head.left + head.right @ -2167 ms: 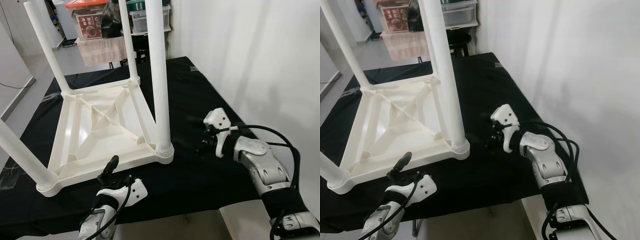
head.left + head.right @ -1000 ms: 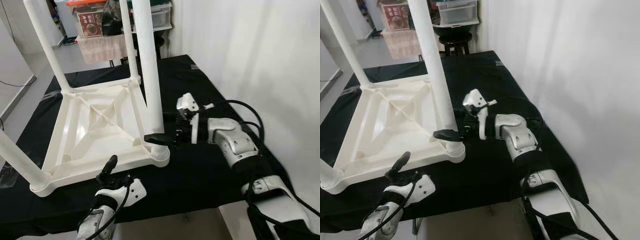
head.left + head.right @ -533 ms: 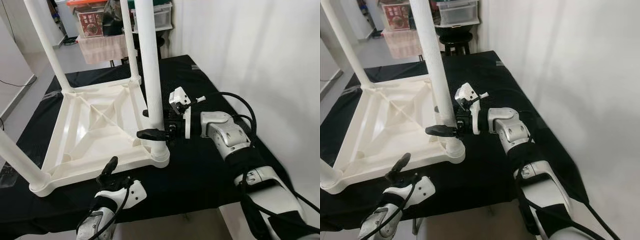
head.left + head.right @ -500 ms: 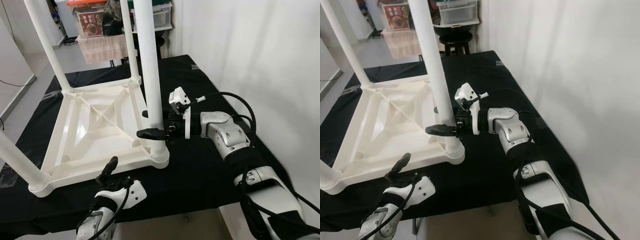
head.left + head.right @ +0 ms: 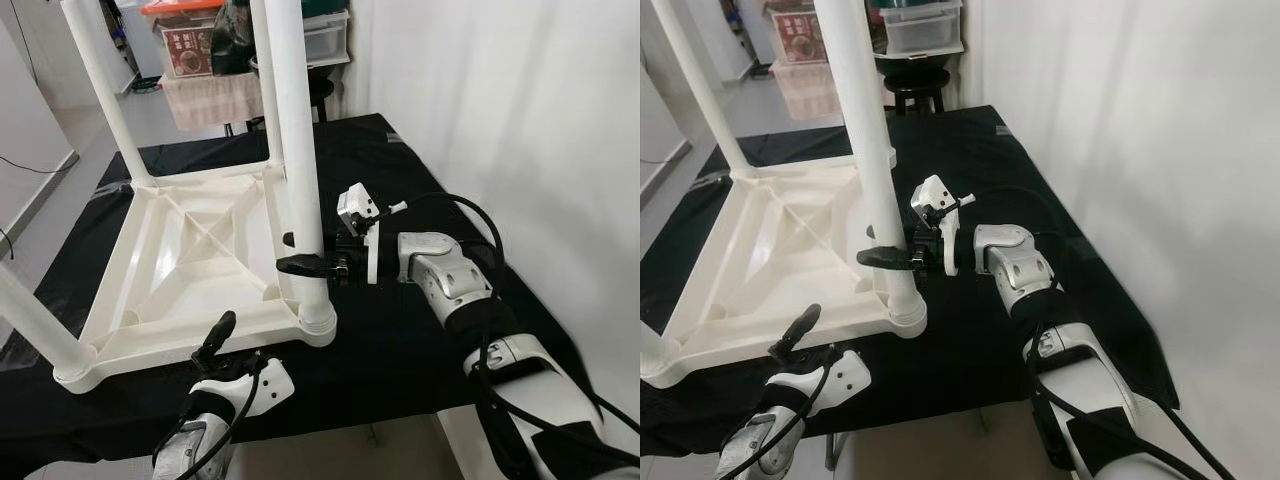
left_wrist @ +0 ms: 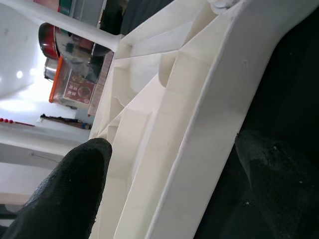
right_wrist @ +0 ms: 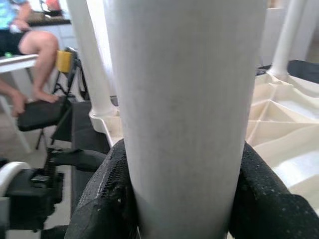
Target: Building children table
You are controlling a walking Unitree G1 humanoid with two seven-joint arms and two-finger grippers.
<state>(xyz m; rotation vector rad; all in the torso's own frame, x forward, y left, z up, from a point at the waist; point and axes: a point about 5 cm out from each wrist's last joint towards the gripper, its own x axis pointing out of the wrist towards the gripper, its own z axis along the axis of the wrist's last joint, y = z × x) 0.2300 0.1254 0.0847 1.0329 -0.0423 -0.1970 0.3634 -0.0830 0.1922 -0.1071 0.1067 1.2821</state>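
Left eye view has the white children's table point(image 5: 190, 260) lying upside down on a black cloth point(image 5: 420, 330), its four legs standing up. The right gripper point(image 5: 303, 252) reaches across from the right and closes its two black fingers around the near right leg point(image 5: 295, 160), low down, a little above the socket where that leg meets the table's corner. One finger shows in front of the leg, the other behind it.

Right wrist view gives the grip up close: the white leg point(image 7: 184, 114) stands between the two black fingers point(image 7: 107, 194), both pads pressed to its sides. Past the leg it shows two more table legs point(image 7: 92, 59), the ribbed underside of the tabletop point(image 7: 284, 134), a dark folding chair point(image 7: 45, 112), and a seated person's bare legs point(image 7: 30, 50).

The left gripper point(image 5: 215, 340) hovers low at the near edge of the table, touching nothing. Left wrist view shows its fingers point(image 6: 65, 194) spread apart, with the table's white rim point(image 6: 209, 109) lying between them in the picture, and beyond that a storage box with an orange lid point(image 6: 75, 84).

At the back of the room, the head views show stacked storage boxes point(image 5: 195, 40) and a black stool point(image 5: 905, 85).
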